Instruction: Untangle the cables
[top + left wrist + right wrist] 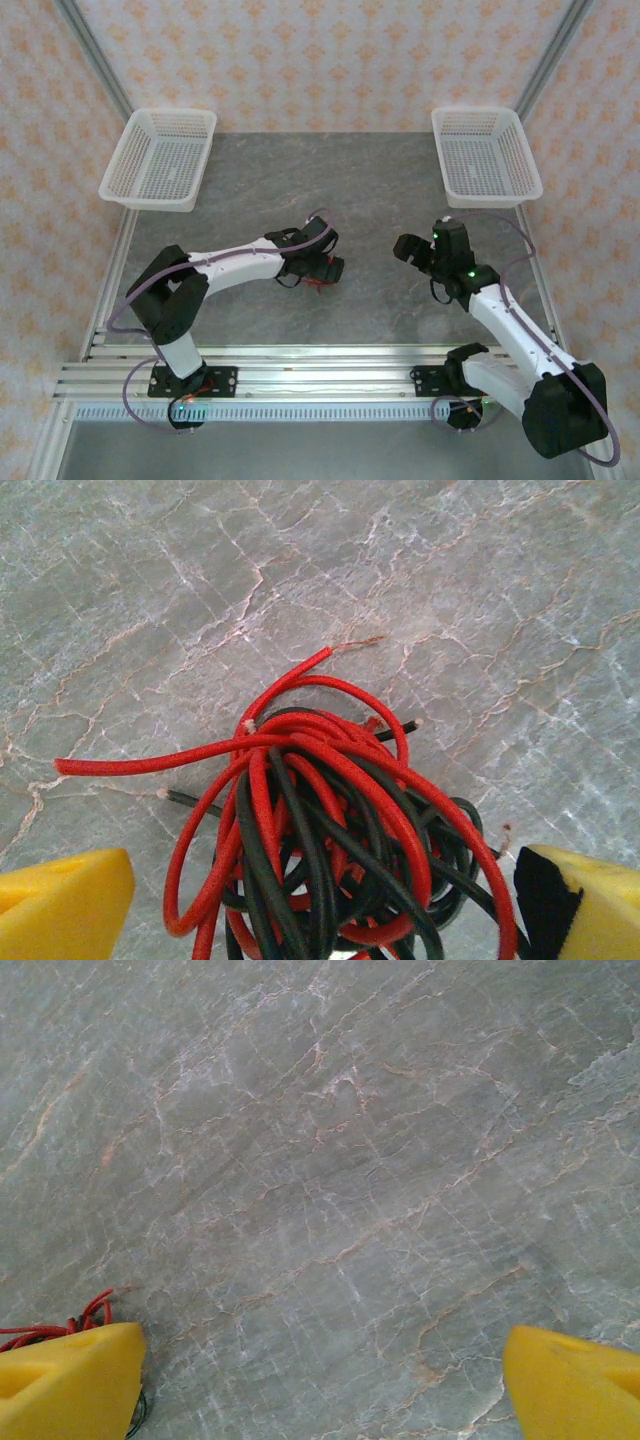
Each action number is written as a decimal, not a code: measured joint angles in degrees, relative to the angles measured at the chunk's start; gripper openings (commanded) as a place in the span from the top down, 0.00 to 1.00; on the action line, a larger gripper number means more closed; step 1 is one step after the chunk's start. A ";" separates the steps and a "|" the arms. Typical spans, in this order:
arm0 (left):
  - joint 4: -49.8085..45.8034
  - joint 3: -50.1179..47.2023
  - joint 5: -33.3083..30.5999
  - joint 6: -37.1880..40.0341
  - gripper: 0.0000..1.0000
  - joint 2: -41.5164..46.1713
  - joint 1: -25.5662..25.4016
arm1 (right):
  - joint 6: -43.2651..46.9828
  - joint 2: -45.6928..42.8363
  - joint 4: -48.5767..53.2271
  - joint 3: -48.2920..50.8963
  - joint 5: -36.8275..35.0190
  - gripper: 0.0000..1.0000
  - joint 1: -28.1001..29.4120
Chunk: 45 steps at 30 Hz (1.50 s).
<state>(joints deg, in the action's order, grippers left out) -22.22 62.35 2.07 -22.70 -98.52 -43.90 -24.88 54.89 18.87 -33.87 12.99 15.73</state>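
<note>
The grey marbled tabletop [380,190] carries the whole job. The left arm [230,262] reaches toward its middle and the right arm [500,310] angles in from the other side. The left fingers [60,905] are spread wide over the cables [320,810], a tight red-and-black knot lying on the tabletop between them, ungripped. The right fingers [570,1380] are also wide and hold nothing, with the knot well off to their left. This looks like the opening approach. Next, each side probably needs to pinch a separate strand, perhaps the free red end, then draw apart.
</note>
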 measured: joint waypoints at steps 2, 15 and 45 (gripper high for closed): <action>0.15 0.00 0.02 -0.20 0.16 -0.15 0.00 | -0.04 -0.24 -0.02 0.15 0.39 0.09 0.00; 1.09 0.07 0.09 -1.66 1.00 -0.35 -0.04 | -0.85 -1.64 -0.31 1.14 3.19 0.16 0.00; 14.27 -12.90 11.37 -9.42 1.00 17.29 -0.04 | -6.10 16.70 -21.75 0.20 11.61 0.23 19.58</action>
<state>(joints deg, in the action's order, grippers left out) -7.94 49.45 13.43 -32.12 -81.23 -43.94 -30.98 71.59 -2.87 -33.67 24.60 35.31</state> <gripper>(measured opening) 0.060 0.805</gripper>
